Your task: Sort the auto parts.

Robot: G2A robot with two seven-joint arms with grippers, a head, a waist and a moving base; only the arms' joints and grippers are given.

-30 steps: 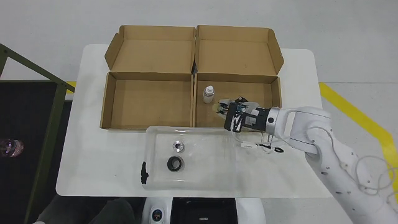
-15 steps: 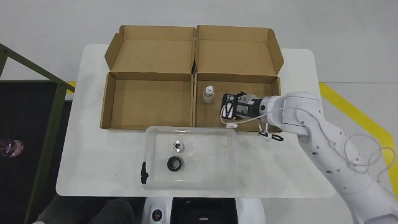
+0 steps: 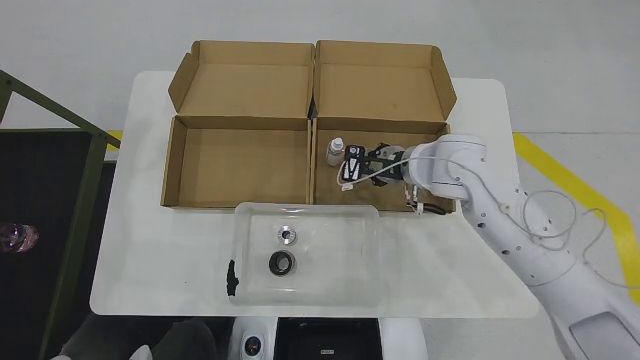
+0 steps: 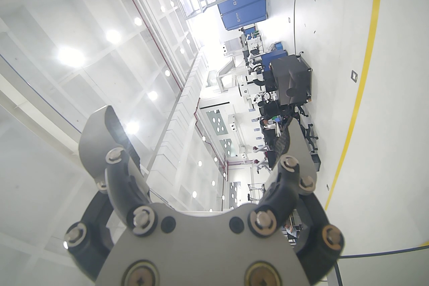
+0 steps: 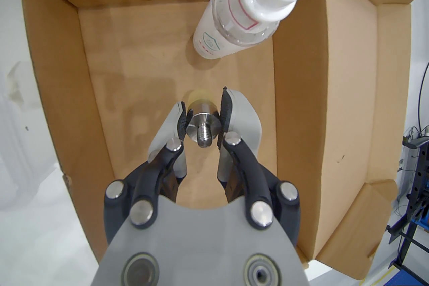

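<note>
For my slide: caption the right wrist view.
Right claw grips a threaded metal part inside the cardboard box, near an upright white-capped bottle.

The right gripper (image 5: 203, 113) pinches a threaded metal bolt (image 5: 202, 132) inside a cardboard box (image 5: 301, 106), beside a white-capped plastic bottle (image 5: 234, 29).

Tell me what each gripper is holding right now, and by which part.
The right gripper pinches a threaded metal part by its round collar; the left gripper is open, holding nothing.

A silver threaded stud (image 5: 200, 129), pinched in the right gripper (image 5: 203, 111), hangs inside the right cardboard box (image 5: 301, 99) near an upright white-capped bottle (image 5: 234, 29); a silver disc (image 3: 288, 234) and black ring (image 3: 282, 262) lie in the clear tray (image 3: 345, 260).
</note>
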